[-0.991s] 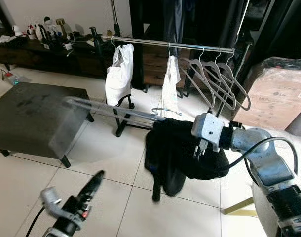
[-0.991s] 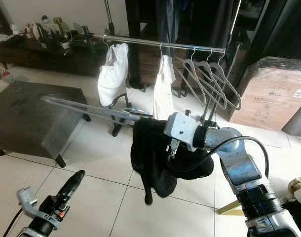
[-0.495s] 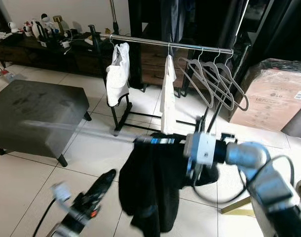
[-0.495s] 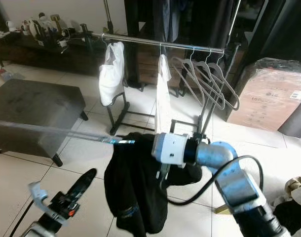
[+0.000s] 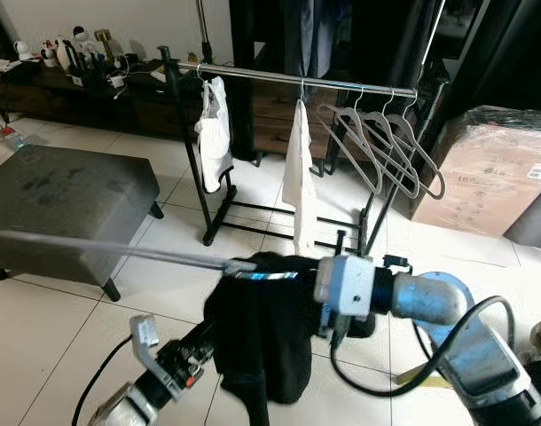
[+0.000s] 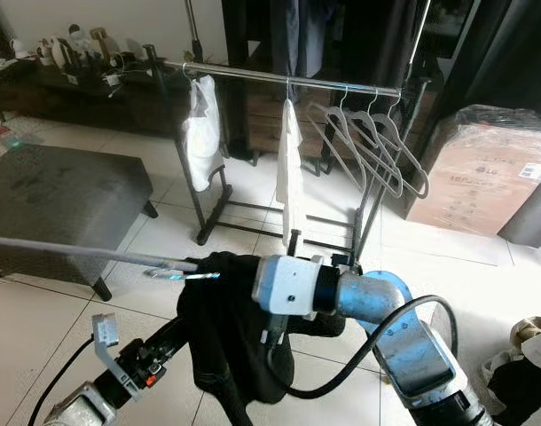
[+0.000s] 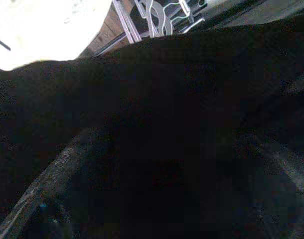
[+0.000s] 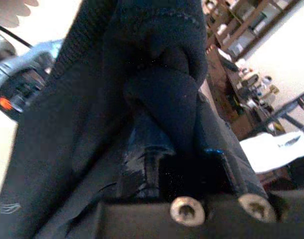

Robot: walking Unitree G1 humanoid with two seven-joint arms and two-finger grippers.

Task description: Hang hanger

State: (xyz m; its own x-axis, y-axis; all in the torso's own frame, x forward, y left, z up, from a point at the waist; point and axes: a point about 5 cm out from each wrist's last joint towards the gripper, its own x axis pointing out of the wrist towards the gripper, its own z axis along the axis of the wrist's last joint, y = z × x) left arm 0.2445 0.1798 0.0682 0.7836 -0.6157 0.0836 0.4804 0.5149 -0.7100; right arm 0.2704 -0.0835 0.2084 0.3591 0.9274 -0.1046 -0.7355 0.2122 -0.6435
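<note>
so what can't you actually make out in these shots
- Right gripper: its fingers are buried in the black garment, right wrist view; grip unreadable.
- Left gripper: tips hidden behind the garment, head views; left wrist view is dark cloth.
- Hanger inside the garment: covered, apart from a long grey arm sticking out to the left.

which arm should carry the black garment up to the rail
Right. The right gripper is buried in the black garment it holds up, facing the rail. The left gripper sits low at the cloth's edge.
</note>
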